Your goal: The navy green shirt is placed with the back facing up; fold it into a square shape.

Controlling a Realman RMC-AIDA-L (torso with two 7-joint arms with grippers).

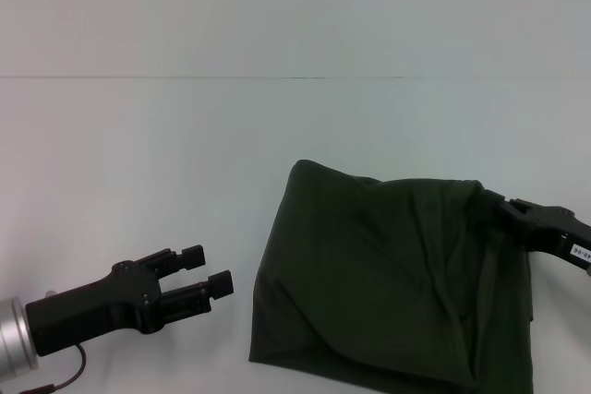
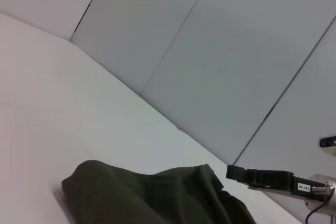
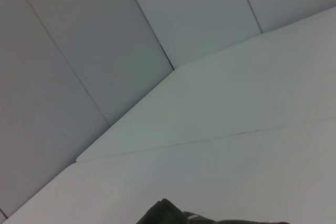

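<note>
On the pale white surface [image 1: 185, 182] we see the navy green shirt [image 1: 388, 283] bunched at near right, part folded. Our right gripper [image 1: 494, 202] is by its far right edge, jaws closed. Our left gripper [image 1: 211, 272] waits to its left, apart, jaws open and empty. The right gripper's small label is partly readable

Left gripper [image 1: 211, 281]: matte black, two blocky squared fingers, silver cylindrical wrist collar, thin dark cable trailing beneath. Right gripper [image 1: 503, 205]: same black housing, small white label with dark print.
</note>
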